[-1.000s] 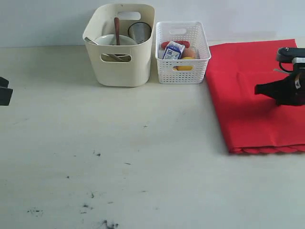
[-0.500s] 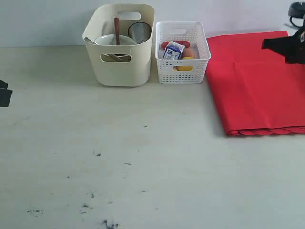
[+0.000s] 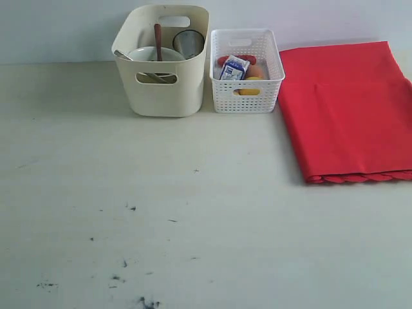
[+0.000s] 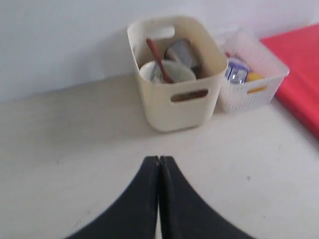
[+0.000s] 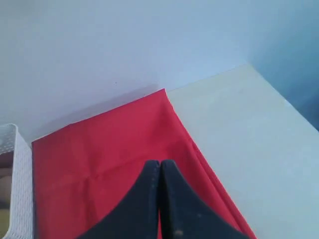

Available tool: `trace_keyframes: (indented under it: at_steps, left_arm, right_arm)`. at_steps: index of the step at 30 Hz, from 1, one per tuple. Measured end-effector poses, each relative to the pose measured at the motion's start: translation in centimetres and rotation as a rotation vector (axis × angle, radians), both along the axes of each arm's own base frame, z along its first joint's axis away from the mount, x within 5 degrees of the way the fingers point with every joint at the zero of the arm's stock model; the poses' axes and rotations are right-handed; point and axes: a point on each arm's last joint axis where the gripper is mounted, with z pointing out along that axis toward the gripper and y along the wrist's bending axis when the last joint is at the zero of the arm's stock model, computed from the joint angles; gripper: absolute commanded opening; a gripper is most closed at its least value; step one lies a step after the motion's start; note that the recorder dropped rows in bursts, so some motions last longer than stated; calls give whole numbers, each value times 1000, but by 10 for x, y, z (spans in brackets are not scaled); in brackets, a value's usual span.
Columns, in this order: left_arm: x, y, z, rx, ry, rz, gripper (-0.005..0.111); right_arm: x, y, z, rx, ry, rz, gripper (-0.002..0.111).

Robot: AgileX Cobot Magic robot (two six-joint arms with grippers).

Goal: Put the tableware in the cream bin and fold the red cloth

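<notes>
1. Currently my left claw (image 4: 159, 160) is pressed together, tips meeting, nothing between them. It hangs over bare bench (image 4: 75, 149) and faces the cream bin (image 4: 159, 112).
2. My right claw (image 5: 160, 164) is likewise pressed together and empty. It sits above the red cloth (image 5: 99, 149).
3. Exterior view: the cream bin stands upright at 11 o'clock from the bench middle, close to the back wall.
4. Bin contents visible: white speckled bowl (image 3: 145, 54); dark wooden spoon (image 3: 158, 35) standing in the bowl, handle up; steel cup (image 3: 188, 43) at 2 o'clock of the bowl, in the bin's corner. The bin wall hides whatever lies lower.
5. A white perforated basket (image 3: 225, 98) stands just beside the bin, at its 3 o'clock. It holds a small milk carton (image 3: 232, 68), an egg (image 3: 256, 71), a lemon (image 3: 251, 82) and a red sausage (image 3: 225, 60).
6. The red cloth lies folded flat at 2 o'clock from the bench middle, just beside the basket at its 3 o'clock. I cannot tell whether they touch.
7. The cloth's scalloped edge (image 3: 360, 177) runs along its 6 o'clock side, layers stacked. One crease crosses the top face.
</notes>
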Motion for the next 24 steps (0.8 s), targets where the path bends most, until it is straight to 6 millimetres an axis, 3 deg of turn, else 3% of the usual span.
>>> trace_keyframes:
  at_steps: [2,5,12,18,24]
  left_arm:
    - [-17,7,10,-39,-85,1,3]
    - [-40,16,10,-100,-190,3,3]
    - [-77,30,-26,-207,-311,9,3]
    - [-87,34,-44,-223,-327,10,3]
    - [-89,35,-44,-228,-340,9,3]
  right_arm:
    - [-26,2,5,9,-39,4,0]
    - [-61,7,-5,43,-78,20,0]
    - [-130,14,-33,91,-154,26,0]
    - [-162,13,-39,101,-136,-17,0]
    - [-174,13,-33,100,-184,-19,0]
